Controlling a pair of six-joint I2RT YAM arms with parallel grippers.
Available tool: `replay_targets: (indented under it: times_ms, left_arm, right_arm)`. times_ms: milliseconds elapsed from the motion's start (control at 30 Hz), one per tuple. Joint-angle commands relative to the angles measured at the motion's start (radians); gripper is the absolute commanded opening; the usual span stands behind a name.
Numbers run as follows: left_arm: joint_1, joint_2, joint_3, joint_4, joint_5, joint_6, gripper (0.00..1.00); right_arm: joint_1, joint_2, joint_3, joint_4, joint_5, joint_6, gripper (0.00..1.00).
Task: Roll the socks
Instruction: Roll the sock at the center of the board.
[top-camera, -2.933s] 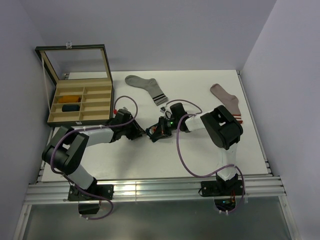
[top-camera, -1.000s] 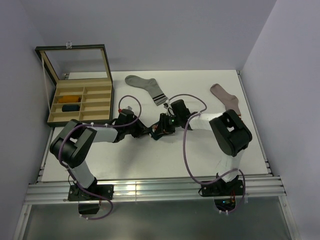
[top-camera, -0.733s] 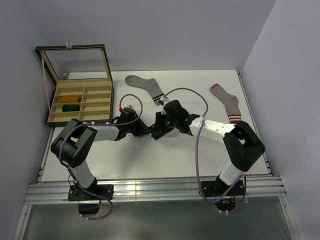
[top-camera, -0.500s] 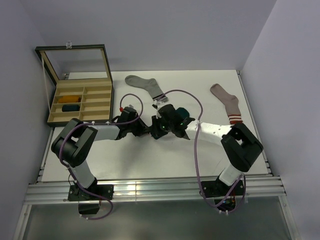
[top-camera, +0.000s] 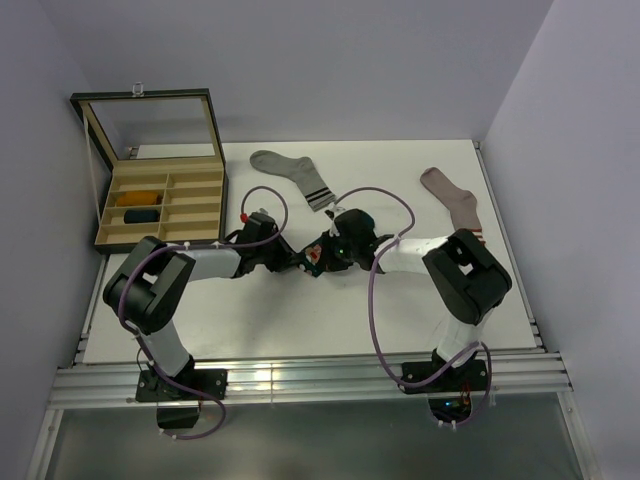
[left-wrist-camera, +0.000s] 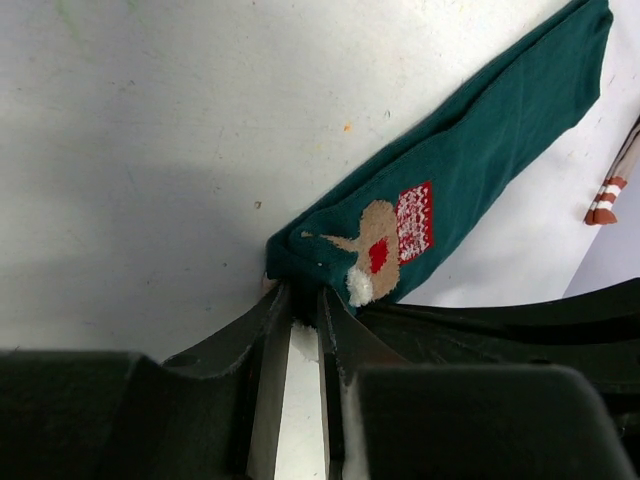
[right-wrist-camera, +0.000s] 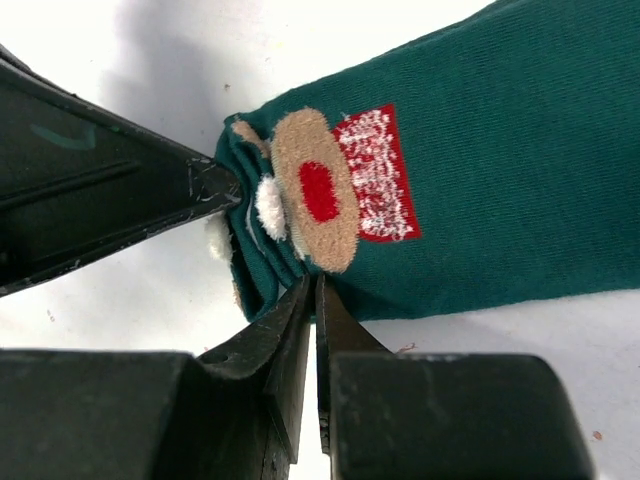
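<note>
Teal sock (left-wrist-camera: 470, 150): laid flat on table (top-camera: 300, 320); folded end with tan-red figure (right-wrist-camera: 320, 190) lodged between both grippers; remainder stretched away beyond left fingertips.
Left gripper (left-wrist-camera: 300, 300): clenched on folded end of teal sock; thin slit seen between fingers.
Right gripper (right-wrist-camera: 310, 288): jaws drawn almost together; tips set on sock's edge just below figure; fabric nipped or not, cannot be told.
Grey sock (top-camera: 290, 172): beyond both grippers, apart.
Pinkish sock (top-camera: 452, 200): well off right gripper's outer side.
Compartment box (top-camera: 160, 240): well off left gripper's outer side.
</note>
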Motion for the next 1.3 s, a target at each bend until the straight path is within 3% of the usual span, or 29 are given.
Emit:
replay_targets:
  times_ms: [0, 233, 367, 700, 867, 1033, 1100, 1267]
  left_arm:
    - [-0.005, 0.025, 0.018, -0.097, -0.067, 0.047, 0.23]
    - [-0.013, 0.027, 0.055, -0.153, -0.088, 0.059, 0.23]
    - [-0.016, 0.030, 0.067, -0.185, -0.094, 0.065, 0.22]
    - [-0.022, 0.030, 0.083, -0.197, -0.099, 0.070, 0.22]
    - [-0.025, 0.033, 0.086, -0.197, -0.098, 0.071, 0.22]
    - [-0.025, -0.001, 0.080, -0.197, -0.105, 0.080, 0.24]
    - [-0.025, -0.045, 0.066, -0.191, -0.121, 0.094, 0.29]
    - [-0.025, -0.163, 0.009, -0.165, -0.141, 0.097, 0.43]
  right_arm:
    - [-0.003, -0.014, -0.010, -0.001, -0.019, -0.008, 0.12]
    - [0.053, -0.153, 0.016, -0.063, 0.106, -0.121, 0.24]
    - [0.099, -0.149, 0.022, -0.052, 0.154, -0.179, 0.33]
    - [0.145, -0.049, 0.064, -0.026, 0.217, -0.198, 0.35]
    - [0.144, -0.006, 0.081, -0.024, 0.214, -0.189, 0.32]
    - [0.116, 0.035, 0.078, -0.060, 0.196, -0.132, 0.09]
    - [0.092, 0.041, 0.070, -0.070, 0.153, -0.111, 0.00]
    - [-0.008, 0.077, 0.048, -0.077, -0.033, -0.003, 0.00]
